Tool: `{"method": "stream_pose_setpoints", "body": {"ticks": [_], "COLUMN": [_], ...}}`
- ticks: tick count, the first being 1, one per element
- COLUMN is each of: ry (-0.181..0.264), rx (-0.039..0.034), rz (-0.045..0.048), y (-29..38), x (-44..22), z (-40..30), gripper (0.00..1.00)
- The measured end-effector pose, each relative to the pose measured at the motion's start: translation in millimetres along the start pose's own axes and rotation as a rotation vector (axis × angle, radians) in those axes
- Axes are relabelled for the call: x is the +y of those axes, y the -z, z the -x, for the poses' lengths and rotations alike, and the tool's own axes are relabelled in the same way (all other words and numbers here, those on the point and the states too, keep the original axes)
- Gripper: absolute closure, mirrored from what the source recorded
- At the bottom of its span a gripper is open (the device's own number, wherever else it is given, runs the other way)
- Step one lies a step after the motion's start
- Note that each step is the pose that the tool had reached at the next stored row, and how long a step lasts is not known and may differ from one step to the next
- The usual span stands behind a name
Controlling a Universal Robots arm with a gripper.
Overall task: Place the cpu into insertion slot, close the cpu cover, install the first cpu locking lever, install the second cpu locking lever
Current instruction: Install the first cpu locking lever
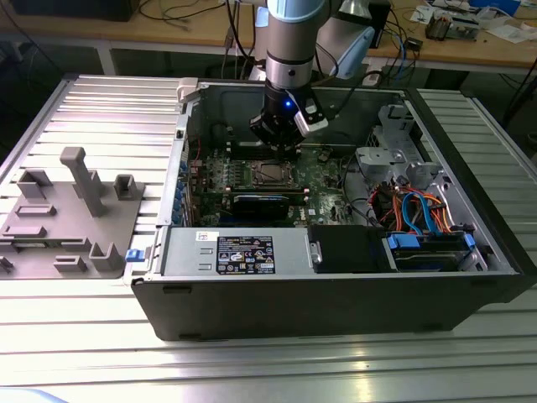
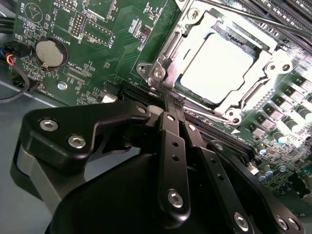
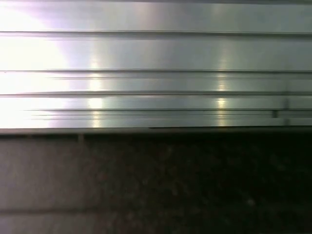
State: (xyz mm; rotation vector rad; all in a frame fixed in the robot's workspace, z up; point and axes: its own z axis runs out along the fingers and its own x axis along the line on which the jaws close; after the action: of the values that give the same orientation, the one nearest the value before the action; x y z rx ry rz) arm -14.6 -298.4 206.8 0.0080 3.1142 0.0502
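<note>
Evidently the lever stage is in hand. In the second wrist view the small flat square silvery-grey cpu [image 2: 217, 68] lies seated in the dark-framed square insertion slot [image 2: 239, 43]. The thin dark-silver metal cpu cover [image 2: 265, 78] with its cut-out centre is down around it.

The black multi-link gripper [image 2: 169, 105] has its fingers drawn together with no gap between the tips. It points at the corner of the cover nearest the camera, beside a thin metal lever rod [image 2: 170, 48] that runs along that side. I cannot tell whether the tips touch the rod or only hover just beside it, nor which of the two levers it is.

In the exterior view the gripper [image 1: 281, 144] hangs inside the open dark-grey computer case [image 1: 336, 294], just above the socket on the green motherboard [image 2: 97, 44]. The case stands on the ribbed aluminium bench [image 1: 84, 109].

To do this well, the closed tips should bear on the rod alone. The push should run along the lever's own arc and keep clear of the cover plate and the cpu's bare face. A sideways slip could scrape the board's small parts close by.
</note>
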Motion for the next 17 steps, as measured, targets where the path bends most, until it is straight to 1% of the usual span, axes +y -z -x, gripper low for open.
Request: {"method": "stream_pose_setpoints", "body": {"ticks": [11, 17], "ry": [0.000, 0.000], "rx": [-0.0001, -0.0001], "rz": [0.0002, 0.0001], "y": [-0.6, 1.2], "x": [0.0, 0.1], "z": [0.1, 0.1], "gripper": [0.89, 0.89]}}
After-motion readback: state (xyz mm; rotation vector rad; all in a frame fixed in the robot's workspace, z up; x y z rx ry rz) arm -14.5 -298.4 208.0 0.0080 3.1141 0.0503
